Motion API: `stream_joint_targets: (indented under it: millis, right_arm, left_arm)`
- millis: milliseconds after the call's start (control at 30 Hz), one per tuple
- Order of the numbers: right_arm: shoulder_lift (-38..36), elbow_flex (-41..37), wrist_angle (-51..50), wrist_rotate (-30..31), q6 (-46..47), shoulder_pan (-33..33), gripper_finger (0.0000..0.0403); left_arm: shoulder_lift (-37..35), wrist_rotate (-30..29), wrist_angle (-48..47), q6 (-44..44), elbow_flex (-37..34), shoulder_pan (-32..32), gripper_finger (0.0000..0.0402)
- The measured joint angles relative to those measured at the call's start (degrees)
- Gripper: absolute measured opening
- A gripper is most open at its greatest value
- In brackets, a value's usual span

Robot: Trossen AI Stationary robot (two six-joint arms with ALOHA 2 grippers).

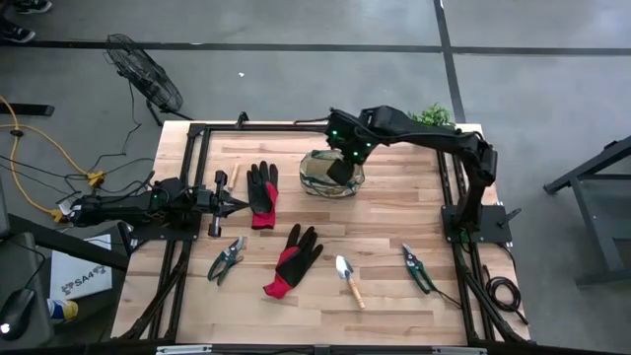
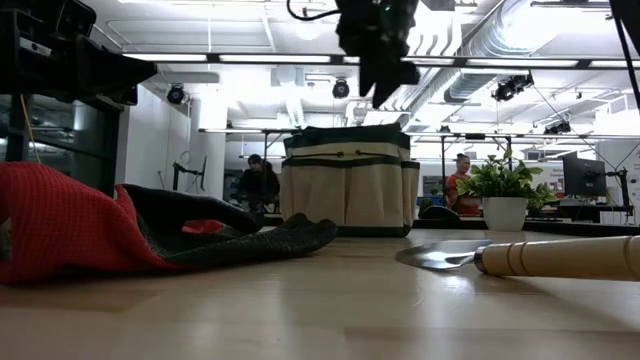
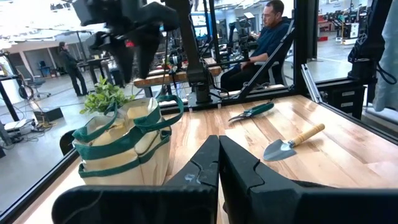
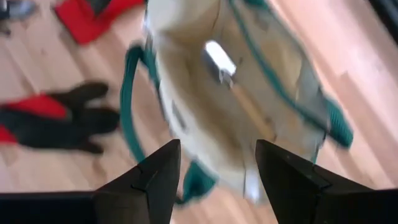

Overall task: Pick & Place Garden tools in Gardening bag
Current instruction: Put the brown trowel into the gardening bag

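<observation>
The right gripper (image 4: 214, 171) hangs wide and empty over the olive-tan fabric bag (image 1: 331, 176), a wooden-handled trowel (image 4: 239, 93) inside; the left gripper (image 1: 225, 204), closed narrow, waits well aside.

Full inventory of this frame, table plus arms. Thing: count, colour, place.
gardening bag: 1, tan with green trim, far middle of the table, upright
trowel in bag: 1, metal blade, wooden handle, lying inside the bag
trowel on table: 1, metal blade, wooden handle, near middle
gloves: 2, black and red; one left of the bag, one nearer the front
pruners: 2, dark handles; one front left, one front right
wooden-handled tool: 1, far left, partly hidden, type unclear
potted plant: 1, green, far right corner
people: a few, in the room beyond the table
left gripper: shut, empty, left edge
right gripper: open, empty, above the bag
</observation>
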Motion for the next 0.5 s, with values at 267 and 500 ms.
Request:
stream_joint_targets:
  millis: [267, 500]
  right_arm:
    - [-0.5, 0.0, -9.3, 0.7, 3.6, 4.2, 0.0201]
    - [-0.5, 0.0, -14.1, 2.4, 5.5, 10.0, 0.0201]
  left_arm:
    - [0.0, 0.0, 0.0, 0.0, 0.0, 0.0, 0.0001]
    - [0.0, 0.0, 0.0, 0.0, 0.0, 0.0, 0.0001]
